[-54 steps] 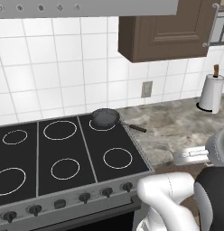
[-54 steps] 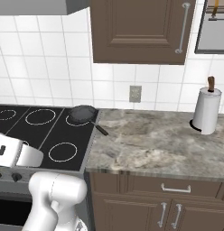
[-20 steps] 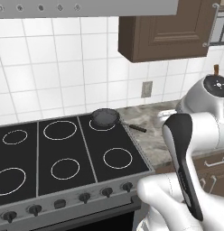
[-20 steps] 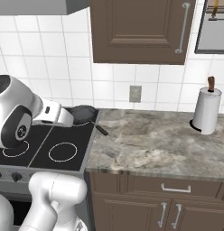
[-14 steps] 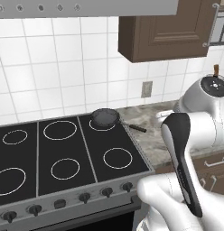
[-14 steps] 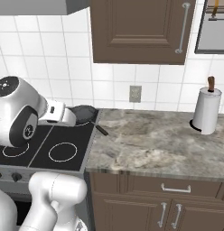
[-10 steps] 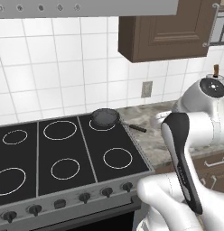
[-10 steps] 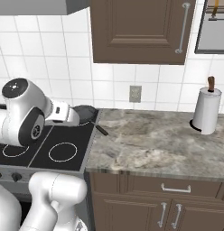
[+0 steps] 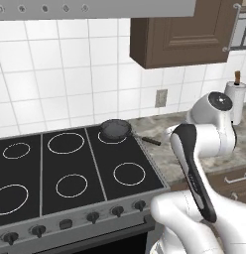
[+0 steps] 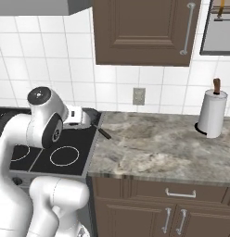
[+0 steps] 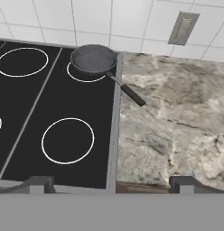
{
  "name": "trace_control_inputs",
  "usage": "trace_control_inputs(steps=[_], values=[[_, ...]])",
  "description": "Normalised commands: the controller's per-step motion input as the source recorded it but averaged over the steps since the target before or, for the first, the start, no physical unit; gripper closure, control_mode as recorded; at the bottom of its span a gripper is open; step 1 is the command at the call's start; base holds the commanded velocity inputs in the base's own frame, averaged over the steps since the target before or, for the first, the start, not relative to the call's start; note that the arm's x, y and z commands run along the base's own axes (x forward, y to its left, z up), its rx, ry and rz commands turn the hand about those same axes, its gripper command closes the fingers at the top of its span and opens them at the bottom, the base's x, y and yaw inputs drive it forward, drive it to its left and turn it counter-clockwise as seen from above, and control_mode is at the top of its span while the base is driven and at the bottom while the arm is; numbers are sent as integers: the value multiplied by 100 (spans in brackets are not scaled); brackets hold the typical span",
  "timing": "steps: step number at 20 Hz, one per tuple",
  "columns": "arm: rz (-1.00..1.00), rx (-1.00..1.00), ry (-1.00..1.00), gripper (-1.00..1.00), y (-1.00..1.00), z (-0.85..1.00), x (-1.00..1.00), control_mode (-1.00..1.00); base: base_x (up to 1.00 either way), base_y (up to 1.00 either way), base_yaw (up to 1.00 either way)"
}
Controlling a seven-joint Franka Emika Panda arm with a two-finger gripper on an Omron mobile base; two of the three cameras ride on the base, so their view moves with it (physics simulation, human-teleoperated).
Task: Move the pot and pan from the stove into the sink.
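Pan is seen on the stove, resting on the rear right burner ring, close to the tiled wall. It is small, round, shallow and dark grey. Its dark handle points away from the stove and reaches out over the edge onto the marbled table beside it. In the hand view the pan lies in the upper part of the picture, partly covering its white burner ring, with the handle running down and to the right across the stove's border.

The stove is a black glass cooktop marked with white rings, and a row of dark knobs is set along its grey front. The ring in front of the pan is bare.

The hand is held above the front right corner of the stove, well apart from the pan, and nothing is gripped in it. Its two dark fingertips stand wide apart at the bottom of the hand view, one over the stove's front edge and the other over the table. In the right base view the hand is seen near the wall end of the stove, in front of the pan.

A wall socket is set in the tiles above the table, and a paper towel roll stands upright farther along it, to the right of the brown cabinet.
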Motion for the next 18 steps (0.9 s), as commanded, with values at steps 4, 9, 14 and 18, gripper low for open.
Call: trace_control_inputs(steps=[4, 9, 14, 18], values=[[8, -4, 2, -100, 0, -38, 59, -100, 0, 0, 0], [8, -3, 8, -100, 0, -39, 62, -100, 0, 0, 0], [9, -3, 10, -100, 0, -42, 63, -100, 0, 0, 0], [9, -4, 12, -100, 0, -44, 62, -100, 0, 0, 0]])
